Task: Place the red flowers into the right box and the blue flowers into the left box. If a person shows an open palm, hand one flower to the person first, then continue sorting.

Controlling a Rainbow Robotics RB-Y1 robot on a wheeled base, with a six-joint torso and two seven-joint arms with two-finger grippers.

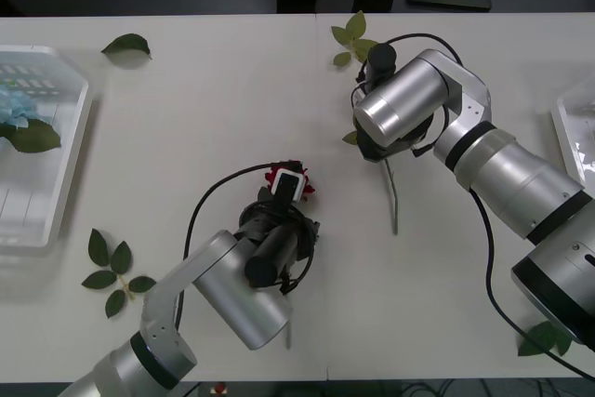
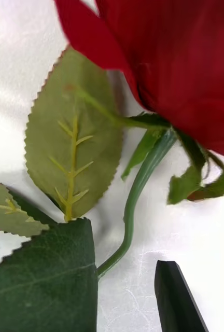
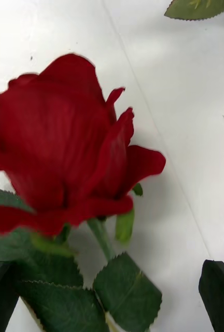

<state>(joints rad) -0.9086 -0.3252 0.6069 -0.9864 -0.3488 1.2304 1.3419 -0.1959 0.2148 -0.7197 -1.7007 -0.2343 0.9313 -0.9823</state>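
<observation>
Left gripper (image 3: 112, 295) low over the surface (image 1: 214, 109), black fingers (image 3: 218, 293) spread wide with a red rose (image 3: 65, 150) lying between and just ahead of them, nothing pinched; its stem and dark leaves run back toward the gripper. In the front view that rose (image 1: 302, 185) peeks out just past the left wrist, near the middle of the surface. Over to the right gripper (image 2: 143, 306): one black finger (image 2: 177, 301) shows beside a curved green stem, and I cannot tell whether the gripper is spread or closed. A second rose (image 2: 179, 67) sits just beyond that finger, with serrated leaves (image 2: 73, 140) next to its stem. From the front, the right wrist hangs over this flower, whose stem (image 1: 393, 194) trails back toward the robot. Farther out from the left gripper, the left box (image 1: 65, 151) sits at the surface's left edge with a blue flower (image 1: 14, 113) and a big leaf inside. Off past the right arm, the right box (image 1: 569, 127) pokes in at the right edge. Loose leaf sprigs (image 1: 113, 271) lie near the left arm, and a single leaf (image 1: 127, 44) lies at the far side.
</observation>
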